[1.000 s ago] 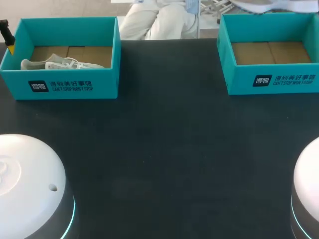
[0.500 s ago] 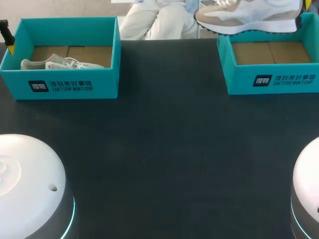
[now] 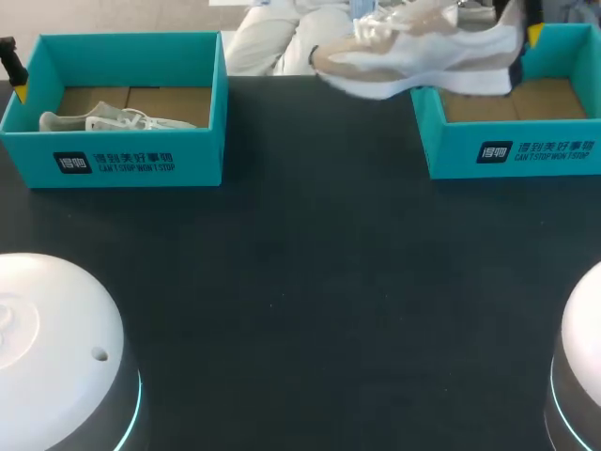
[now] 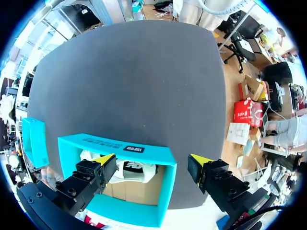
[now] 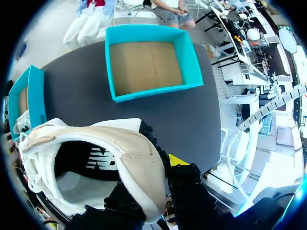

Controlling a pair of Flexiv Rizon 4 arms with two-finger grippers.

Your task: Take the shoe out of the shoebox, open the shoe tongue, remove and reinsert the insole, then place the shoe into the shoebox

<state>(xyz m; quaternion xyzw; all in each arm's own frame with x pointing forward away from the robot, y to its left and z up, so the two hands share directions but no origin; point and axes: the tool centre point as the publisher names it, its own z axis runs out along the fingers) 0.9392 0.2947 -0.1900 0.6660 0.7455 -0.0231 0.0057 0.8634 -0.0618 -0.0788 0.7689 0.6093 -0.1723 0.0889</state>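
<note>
A beige and white shoe hangs in the air over the right teal shoebox and past its left rim, toe pointing left. My right gripper is shut on its heel. In the right wrist view the gripper pinches the heel collar of the shoe, and one yellow fingertip shows outside it. The right shoebox holds only its cardboard floor. My left gripper stands open above the left shoebox, and it shows at the box's left end.
The left teal shoebox holds a second, white shoe, also seen under my left gripper as a white shoe. The black tabletop lies between and in front of the two boxes. Both arm bases sit at the near corners.
The right gripper has brought the beige shoe nearer and to the left, from the far edge of the view to over the right box's left rim. The left gripper has not moved.
</note>
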